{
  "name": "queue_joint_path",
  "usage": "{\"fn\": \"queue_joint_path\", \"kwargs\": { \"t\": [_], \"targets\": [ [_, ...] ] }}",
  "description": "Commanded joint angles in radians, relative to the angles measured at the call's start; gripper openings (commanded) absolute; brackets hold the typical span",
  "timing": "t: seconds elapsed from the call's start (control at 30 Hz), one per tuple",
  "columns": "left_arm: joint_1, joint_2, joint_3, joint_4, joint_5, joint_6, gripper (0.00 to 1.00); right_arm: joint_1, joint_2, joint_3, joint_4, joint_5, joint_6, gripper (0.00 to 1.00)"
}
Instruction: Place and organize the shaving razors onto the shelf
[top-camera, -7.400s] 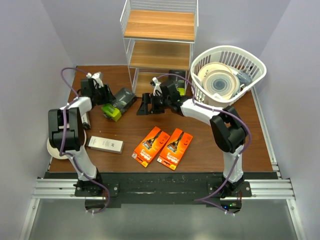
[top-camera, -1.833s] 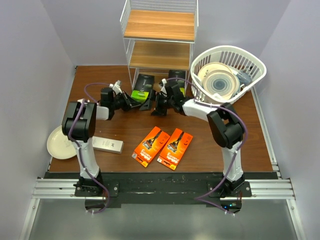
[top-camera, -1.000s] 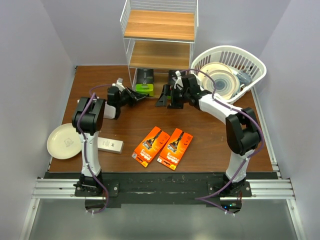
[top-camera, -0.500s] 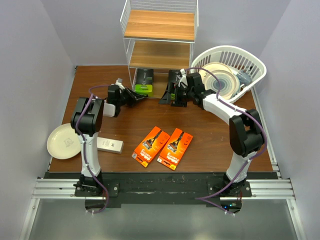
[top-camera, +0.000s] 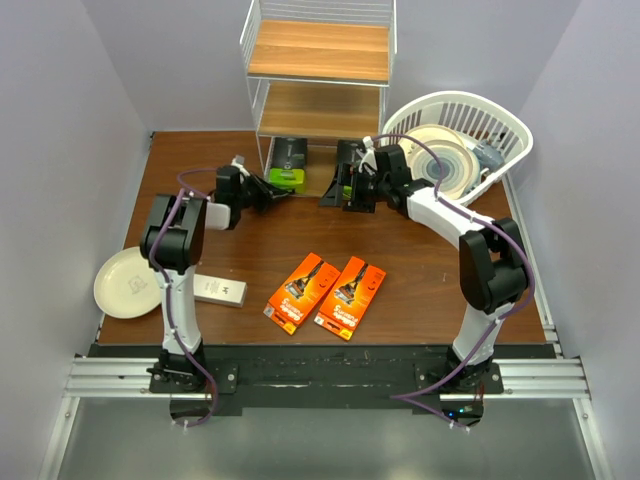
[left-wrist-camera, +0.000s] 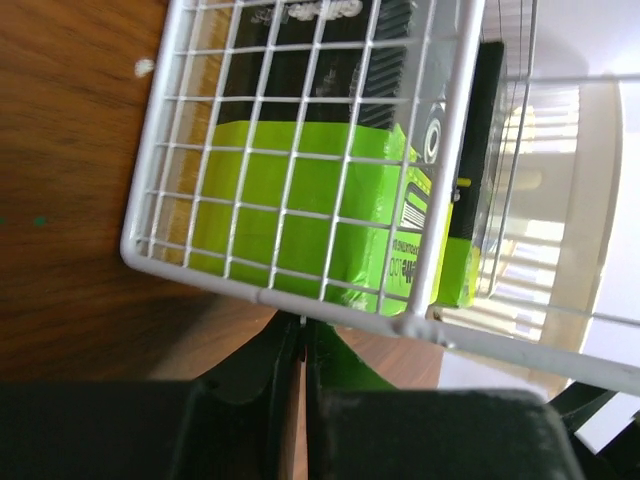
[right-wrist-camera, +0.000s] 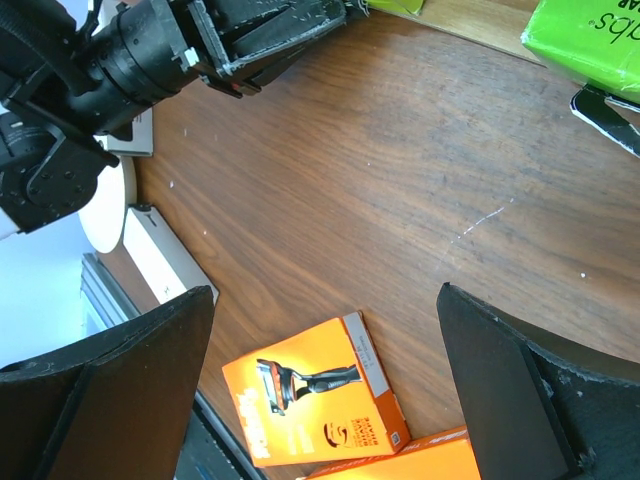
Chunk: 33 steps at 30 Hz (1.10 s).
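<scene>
The shelf (top-camera: 320, 62) stands at the table's back. A black razor box with a lime-green end (top-camera: 288, 162) lies in its bottom tier, left side. My left gripper (top-camera: 277, 194) is shut and empty just in front of it. In the left wrist view the shut tips (left-wrist-camera: 301, 325) sit under the wire rail (left-wrist-camera: 270, 295), with the green end (left-wrist-camera: 320, 215) behind the mesh. A second black box (top-camera: 349, 152) lies to its right, behind my open right gripper (top-camera: 343, 195). Two orange cards (top-camera: 303, 292) (top-camera: 350, 297) and a white box (top-camera: 212, 290) lie on the table. In the right wrist view my right gripper (right-wrist-camera: 325, 385) frames an orange card (right-wrist-camera: 315, 405).
A white slotted basket (top-camera: 500, 118) holding cream plates stands at the back right, close to my right arm. A cream plate (top-camera: 122, 284) lies at the left edge beside the white box. The shelf's upper two boards (top-camera: 320, 110) are bare.
The left black box has gone from the table's left into the shelf's bottom tier. Over the last half second the right gripper stayed still and the left gripper moved slightly.
</scene>
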Motion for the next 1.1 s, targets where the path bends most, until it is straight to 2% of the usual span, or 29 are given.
{"fn": "queue_joint_path", "kwargs": {
  "t": [0.0,0.03,0.07,0.13,0.17,0.23,0.43,0.53,0.63,0.7,0.77,0.8,0.83,0.87,0.93,1.07],
  "targets": [
    [0.026,-0.086,-0.028,-0.045,-0.074,-0.044,0.14,-0.003,-0.047,-0.009,0.027,-0.007,-0.027,0.99],
    [0.028,-0.090,-0.041,-0.042,-0.073,-0.054,0.18,-0.003,-0.048,-0.007,0.027,-0.007,-0.030,0.99],
    [0.029,-0.093,-0.046,-0.029,-0.070,-0.063,0.29,-0.002,-0.051,-0.006,0.027,-0.009,-0.033,0.99],
    [0.029,-0.104,-0.055,-0.024,-0.062,-0.066,0.37,0.000,-0.053,0.011,0.010,-0.010,-0.031,0.99],
    [0.029,-0.118,-0.058,-0.024,-0.062,-0.078,0.45,0.000,-0.055,0.017,0.002,-0.021,-0.034,0.99],
    [0.029,-0.136,-0.077,-0.016,-0.053,-0.087,0.55,0.003,-0.062,0.034,-0.028,-0.024,-0.051,0.99],
    [0.042,-0.279,-0.181,-0.082,-0.007,-0.045,0.57,0.012,-0.110,0.019,-0.097,-0.010,-0.143,0.99],
    [0.071,-0.382,-0.244,-0.195,0.010,0.024,0.57,0.031,-0.146,-0.006,-0.136,0.020,-0.231,0.99],
    [0.127,-0.472,-0.293,-0.388,-0.007,0.167,0.55,0.057,-0.194,-0.026,-0.189,0.070,-0.341,0.98],
    [0.155,-0.541,-0.339,-0.447,-0.017,0.225,0.55,0.078,-0.225,-0.041,-0.231,0.106,-0.435,0.97],
    [0.175,-0.589,-0.367,-0.511,0.016,0.319,0.55,0.087,-0.249,-0.052,-0.246,0.114,-0.500,0.96],
    [0.180,-0.603,-0.377,-0.522,0.075,0.362,0.56,0.095,-0.255,-0.058,-0.275,0.107,-0.524,0.96],
    [0.181,-0.618,-0.373,-0.592,0.087,0.461,0.58,0.109,-0.263,-0.063,-0.291,0.073,-0.541,0.96],
    [0.180,-0.647,-0.370,-0.623,0.108,0.510,0.59,0.118,-0.277,-0.067,-0.312,0.061,-0.644,0.96],
    [0.168,-0.682,-0.377,-0.669,0.143,0.610,0.61,0.149,-0.292,-0.098,-0.348,0.057,-0.718,0.96],
    [0.091,-0.736,-0.436,-0.693,0.179,0.698,0.66,0.198,-0.312,-0.176,-0.352,0.015,-0.740,0.96]
  ]
}}
